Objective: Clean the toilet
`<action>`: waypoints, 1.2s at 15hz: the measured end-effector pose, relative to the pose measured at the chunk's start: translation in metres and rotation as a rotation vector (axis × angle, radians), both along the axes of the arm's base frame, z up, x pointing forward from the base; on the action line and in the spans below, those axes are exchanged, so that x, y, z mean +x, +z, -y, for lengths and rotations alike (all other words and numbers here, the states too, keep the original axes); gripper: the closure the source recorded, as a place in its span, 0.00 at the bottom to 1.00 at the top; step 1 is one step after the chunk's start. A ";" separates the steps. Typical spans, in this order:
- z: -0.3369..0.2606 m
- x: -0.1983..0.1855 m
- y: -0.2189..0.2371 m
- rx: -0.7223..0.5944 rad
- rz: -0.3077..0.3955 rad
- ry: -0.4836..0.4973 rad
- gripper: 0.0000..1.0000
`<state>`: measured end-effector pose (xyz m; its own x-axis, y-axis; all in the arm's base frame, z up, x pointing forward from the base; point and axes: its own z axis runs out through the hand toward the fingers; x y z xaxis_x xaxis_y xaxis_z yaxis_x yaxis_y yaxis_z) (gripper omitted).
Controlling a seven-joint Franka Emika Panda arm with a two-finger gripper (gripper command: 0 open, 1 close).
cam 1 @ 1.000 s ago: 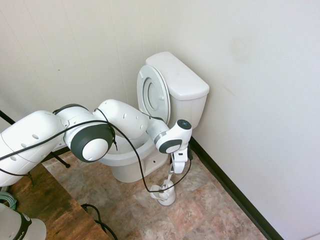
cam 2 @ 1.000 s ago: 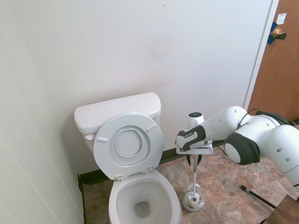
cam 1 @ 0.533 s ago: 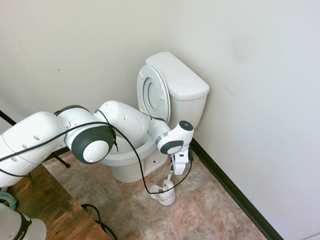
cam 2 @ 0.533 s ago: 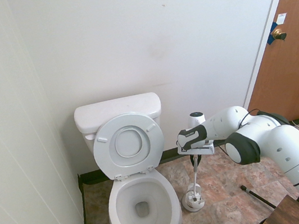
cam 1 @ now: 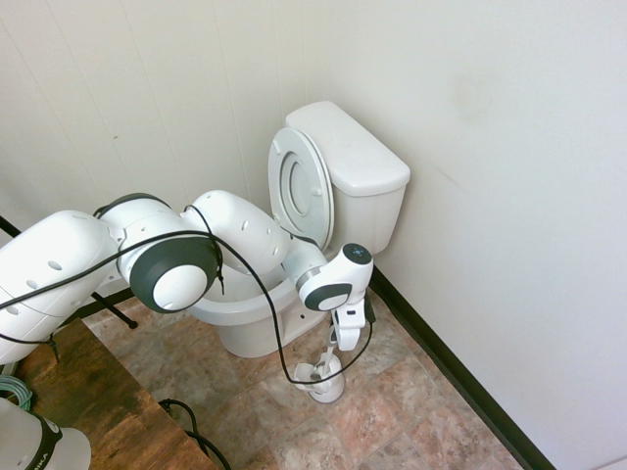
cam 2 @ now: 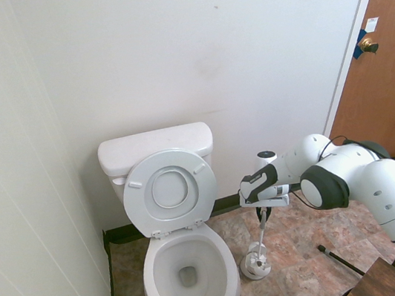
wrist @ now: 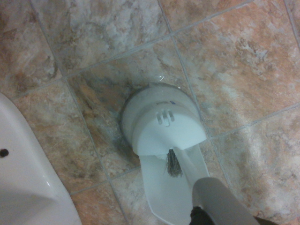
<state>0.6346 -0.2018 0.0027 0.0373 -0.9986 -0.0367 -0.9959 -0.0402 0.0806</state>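
The toilet (cam 1: 345,179) stands in the corner with its lid and seat raised against the tank (cam 2: 153,146); its bowl (cam 2: 187,270) is uncovered, and my arm hides part of it in the first exterior view. Beside it on the floor sits a small white brush holder (cam 1: 321,380) (cam 2: 255,265) (wrist: 159,119) with the toilet brush in it. My gripper (cam 1: 348,338) (cam 2: 266,209) hangs above the holder, shut on the top of the brush handle (cam 2: 261,235) (wrist: 215,201). The handle leans slightly away from the bowl.
The floor is brown stone tile (wrist: 243,70) with a dark baseboard (cam 1: 451,362) along the walls. A wooden door (cam 2: 388,73) is to the right of the arm. A wooden tabletop (cam 1: 98,401) lies near the arm's base. The toilet's foot (wrist: 23,178) is close to the holder.
The fingers have closed on the brush handle. The wrist has shifted a little away from the toilet, tilting the handle's top with it. The holder has stayed in place.
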 end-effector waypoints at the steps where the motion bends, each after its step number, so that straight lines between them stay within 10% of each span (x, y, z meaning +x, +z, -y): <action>1: -0.003 -0.005 0.006 -0.005 0.009 0.008 1.00; 18: -0.014 -0.122 0.267 -0.086 0.093 -0.001 1.00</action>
<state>0.5122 -0.1876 0.2699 0.0357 -0.9980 0.0530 -0.9993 -0.0362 -0.0095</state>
